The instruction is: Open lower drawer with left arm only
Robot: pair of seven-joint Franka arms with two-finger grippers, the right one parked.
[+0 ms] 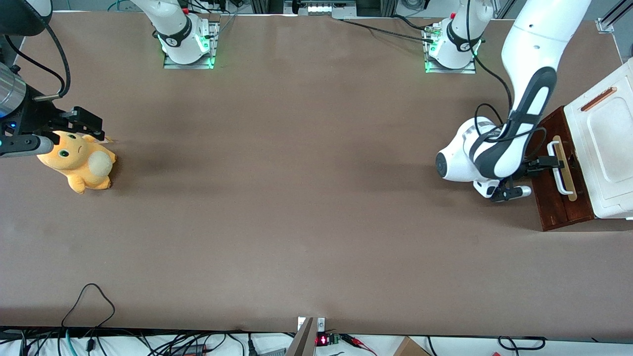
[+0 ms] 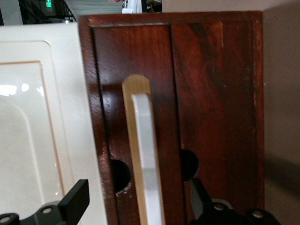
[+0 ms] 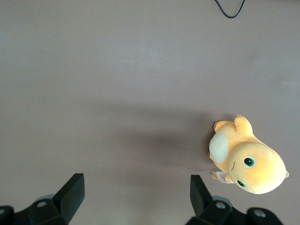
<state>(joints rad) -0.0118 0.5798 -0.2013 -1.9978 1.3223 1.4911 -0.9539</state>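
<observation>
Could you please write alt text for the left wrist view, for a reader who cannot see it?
The open gripper straddles the white loop handle on the dark red-brown upper drawer front, one finger on each side. The white cabinet top lies beside the drawer.

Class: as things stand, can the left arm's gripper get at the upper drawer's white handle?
Probably yes: the gripper is open, its fingers straddling the white handle on the upper drawer, nothing between.

The dark red-brown upper drawer point(image 1: 556, 198), white loop handle point(image 1: 560, 168), sits in front of the open gripper point(image 1: 549, 162).
</observation>
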